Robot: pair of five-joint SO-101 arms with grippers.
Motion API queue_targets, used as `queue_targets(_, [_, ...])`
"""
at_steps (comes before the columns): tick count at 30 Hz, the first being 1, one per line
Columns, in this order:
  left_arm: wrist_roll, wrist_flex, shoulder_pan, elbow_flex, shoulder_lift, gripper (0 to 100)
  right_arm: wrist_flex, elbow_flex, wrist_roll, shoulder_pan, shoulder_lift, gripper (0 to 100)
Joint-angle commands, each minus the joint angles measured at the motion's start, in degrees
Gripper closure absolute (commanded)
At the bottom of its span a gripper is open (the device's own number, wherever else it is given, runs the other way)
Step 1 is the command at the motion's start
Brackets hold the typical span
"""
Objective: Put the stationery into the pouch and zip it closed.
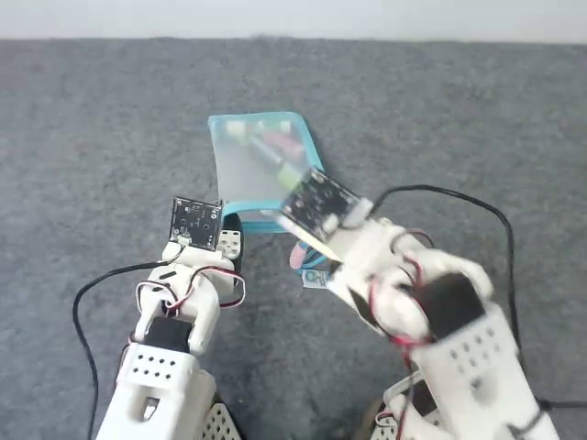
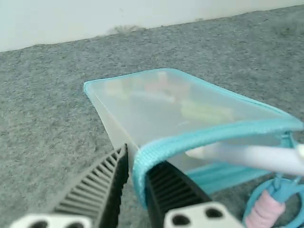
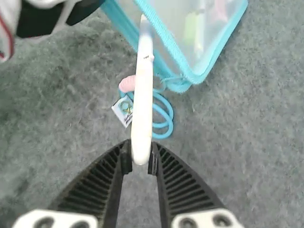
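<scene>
The left gripper [image 2: 137, 187] is nearly shut. Its ribbed jaws pinch the teal zip edge of the pouch [image 2: 156, 109] and hold the mouth up off the grey table [image 2: 42, 118]. The right gripper [image 3: 139, 161] is clamped on one end of a white pen [image 3: 142, 85]. The pen's far end lies at the pouch mouth, seemingly just inside, though the rim partly hides it. Blurred green and pink items [image 2: 204, 111] show through the clear pouch wall. A teal cord loop [image 3: 166, 118] with a pink bead [image 3: 126, 84] and a small tag [image 3: 123, 110] lies on the table beside the pouch corner.
</scene>
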Motion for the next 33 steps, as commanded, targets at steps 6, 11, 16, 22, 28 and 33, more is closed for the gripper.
queue_targets(6, [0.9, 0.7, 5.0, -3.0, 0.0, 99, -12.6, -1.3, -7.3, -0.4, 16.4, 99.3])
queue_targets(11, [0.9, 1.4, 5.0, -3.8, 0.0, 99, -14.3, -8.6, -12.7, -0.4, 25.9, 99.3])
queue_targets(16, [0.9, 1.4, 6.0, -4.0, 0.0, 99, -14.3, -16.8, -16.9, -0.4, 35.4, 99.3])
queue_targets(22, [-3.2, 4.0, 12.7, -3.9, -0.1, 99, -13.7, -25.1, -17.3, -0.4, 45.3, 98.7])
queue_targets(28, [-3.4, 4.0, 11.6, -3.9, -0.1, 99, -13.7, -26.1, -17.1, -0.1, 45.7, 78.2])
queue_targets(33, [-3.5, 4.1, 11.3, -4.0, -0.1, 99, -10.4, -25.1, -12.9, -0.3, 39.0, 73.9])
